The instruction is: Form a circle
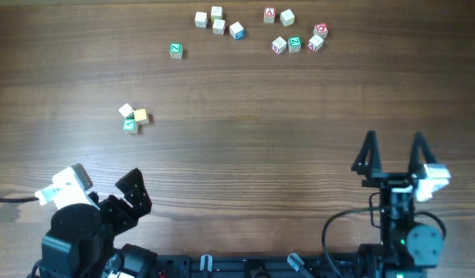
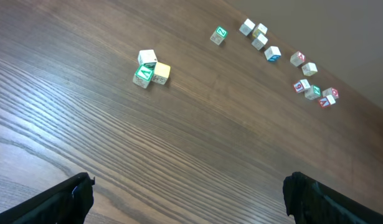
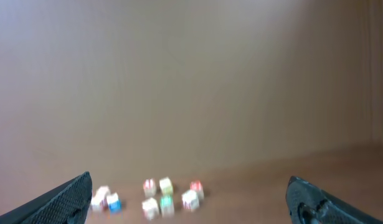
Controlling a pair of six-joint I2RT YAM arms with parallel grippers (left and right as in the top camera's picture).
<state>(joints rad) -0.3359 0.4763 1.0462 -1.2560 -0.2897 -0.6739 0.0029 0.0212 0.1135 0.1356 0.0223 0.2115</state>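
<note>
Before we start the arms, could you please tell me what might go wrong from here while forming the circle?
1. The circle is only three touching cubes; the open left gripper could knock them apart when adding one.
2. The pale clump is tightly packed, so picking one cube may scatter its neighbours.
3. The red-marked clump lies well ahead of the open right gripper; a long reach may be imprecise.

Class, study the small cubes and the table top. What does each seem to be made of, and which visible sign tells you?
The cubes look like pale wood with green, red or blue printed faces; grain is too small to confirm. The table shows brown streaked wood grain with a dull sheen: solid wood or laminate, cannot tell.
</note>
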